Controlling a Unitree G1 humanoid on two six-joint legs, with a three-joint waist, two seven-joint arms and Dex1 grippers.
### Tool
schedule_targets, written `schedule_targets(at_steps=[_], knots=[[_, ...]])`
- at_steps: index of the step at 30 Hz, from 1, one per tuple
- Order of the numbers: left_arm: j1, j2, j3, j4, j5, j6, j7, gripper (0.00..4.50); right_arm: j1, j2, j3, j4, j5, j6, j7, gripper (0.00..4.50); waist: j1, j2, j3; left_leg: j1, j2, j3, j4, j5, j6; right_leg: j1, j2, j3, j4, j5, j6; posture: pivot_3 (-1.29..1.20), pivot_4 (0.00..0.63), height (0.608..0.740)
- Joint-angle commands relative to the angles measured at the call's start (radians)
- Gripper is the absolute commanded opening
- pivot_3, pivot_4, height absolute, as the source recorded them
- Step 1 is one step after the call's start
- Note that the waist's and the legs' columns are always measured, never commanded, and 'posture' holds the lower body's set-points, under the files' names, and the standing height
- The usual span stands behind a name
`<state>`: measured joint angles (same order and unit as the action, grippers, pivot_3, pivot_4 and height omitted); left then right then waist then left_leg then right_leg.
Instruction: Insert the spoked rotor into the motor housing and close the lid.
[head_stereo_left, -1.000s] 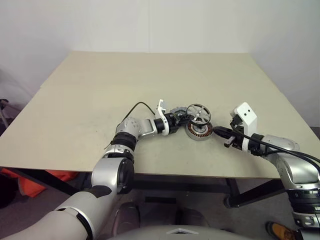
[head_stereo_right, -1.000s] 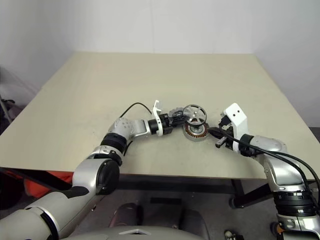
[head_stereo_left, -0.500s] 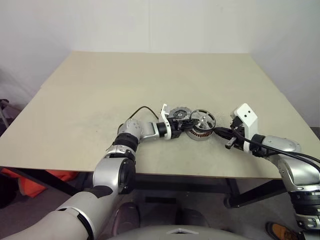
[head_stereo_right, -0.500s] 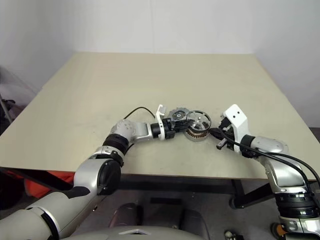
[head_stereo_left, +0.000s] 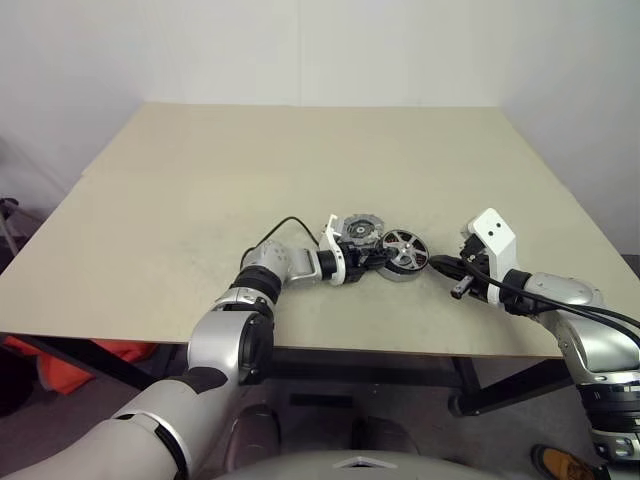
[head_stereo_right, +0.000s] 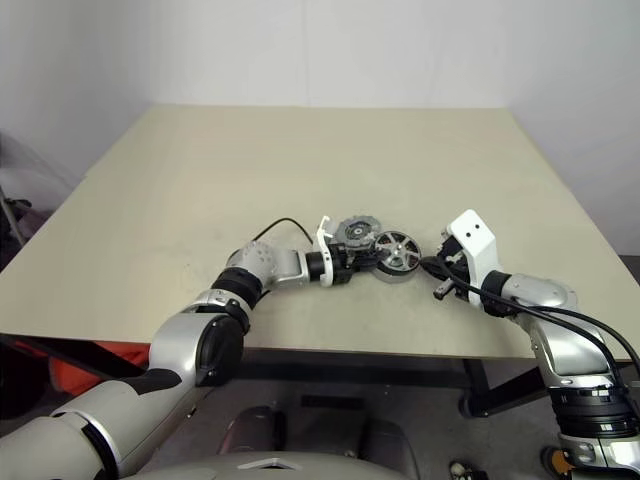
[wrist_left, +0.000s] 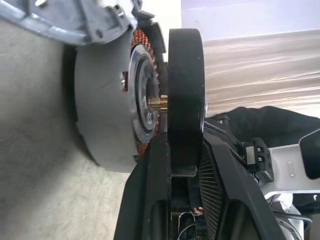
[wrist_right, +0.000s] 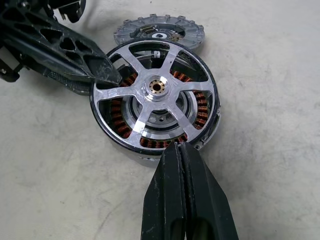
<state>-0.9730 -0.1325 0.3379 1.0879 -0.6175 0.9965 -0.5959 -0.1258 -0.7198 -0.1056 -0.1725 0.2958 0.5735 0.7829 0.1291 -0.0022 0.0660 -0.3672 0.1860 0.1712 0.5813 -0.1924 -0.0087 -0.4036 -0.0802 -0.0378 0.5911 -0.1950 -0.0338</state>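
Observation:
The spoked rotor (head_stereo_left: 404, 247), dark-rimmed with silver spokes, lies level over the open top of the motor housing (head_stereo_left: 399, 273). Copper windings show between the spokes. My left gripper (head_stereo_left: 384, 256) is shut on the rotor's rim (wrist_left: 185, 90). In the left wrist view a narrow gap with a brass shaft (wrist_left: 159, 102) remains between rotor and housing (wrist_left: 100, 105). The lid (head_stereo_left: 360, 228), a flat grey disc, lies on the table just behind and left of the housing. My right gripper (wrist_right: 180, 149) is shut and empty, its tips right at the housing's right side.
The parts sit near the front of a large beige table (head_stereo_left: 250, 170). A black cable (head_stereo_left: 275, 228) loops over the left forearm. Beyond the lid the tabletop stretches to a white wall.
My left gripper has lowered the rotor from a tilted pose above the housing to level on top of it. The right gripper has stayed put.

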Motion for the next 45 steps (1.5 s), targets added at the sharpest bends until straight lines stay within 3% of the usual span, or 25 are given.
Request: schedule_targets(at_steps=[1,6,17,24,36,45], knots=[[-0.042,-0.047,-0.009,-0.008,0.005,-0.02,-0.028,0.6,-0.008,-0.006,-0.007,-0.049,0.003,-0.022,-0.002,0.0,0.0,0.0,0.0,0.0,0.0,0.0,0.0,0.0,0.0,0.0,0.0,0.0,0.0,0.0,0.0,0.0,0.0,0.74],[-0.051,-0.046,0.004,0.005,0.007,-0.048,-0.01,2.04,-0.011,-0.003,-0.001,-0.051,0.003,-0.024,-0.004,0.0,0.001,0.0,0.0,0.001,0.0,0.0,0.0,0.0,0.0,0.001,0.0,0.0,0.0,0.0,0.0,0.0,0.0,0.74],[-0.061,0.014,0.037,-0.043,-0.013,-0.038,-0.011,2.04,-0.043,-0.002,0.024,-0.022,-0.001,-0.042,0.006,0.0,0.001,0.001,0.0,0.002,0.0,0.0,0.0,0.0,0.0,0.003,-0.001,-0.001,0.0,0.0,0.0,0.0,0.0,0.74],[-0.015,0.055,0.041,-0.172,-0.036,0.035,-0.012,2.04,-0.07,0.004,0.042,-0.002,-0.005,-0.051,0.009,0.0,-0.001,0.001,0.0,0.001,0.0,0.0,0.0,0.0,0.001,0.001,-0.001,-0.002,0.0,0.0,0.0,0.0,0.0,0.74],[0.037,0.053,0.061,-0.303,-0.072,0.079,0.047,2.04,-0.099,0.02,0.067,0.017,-0.011,-0.06,0.01,0.0,-0.001,0.001,0.0,0.001,0.0,0.0,0.0,0.0,0.001,0.001,-0.001,-0.002,0.0,0.0,0.0,0.0,0.0,0.74],[0.09,0.058,-0.068,-0.301,0.074,-0.052,0.103,2.04,-0.112,0.029,0.075,0.032,-0.022,-0.071,0.01,0.0,-0.001,0.001,-0.001,0.001,0.0,0.0,0.001,0.0,0.001,0.002,-0.002,-0.002,0.0,0.0,0.0,0.0,0.0,0.74]])
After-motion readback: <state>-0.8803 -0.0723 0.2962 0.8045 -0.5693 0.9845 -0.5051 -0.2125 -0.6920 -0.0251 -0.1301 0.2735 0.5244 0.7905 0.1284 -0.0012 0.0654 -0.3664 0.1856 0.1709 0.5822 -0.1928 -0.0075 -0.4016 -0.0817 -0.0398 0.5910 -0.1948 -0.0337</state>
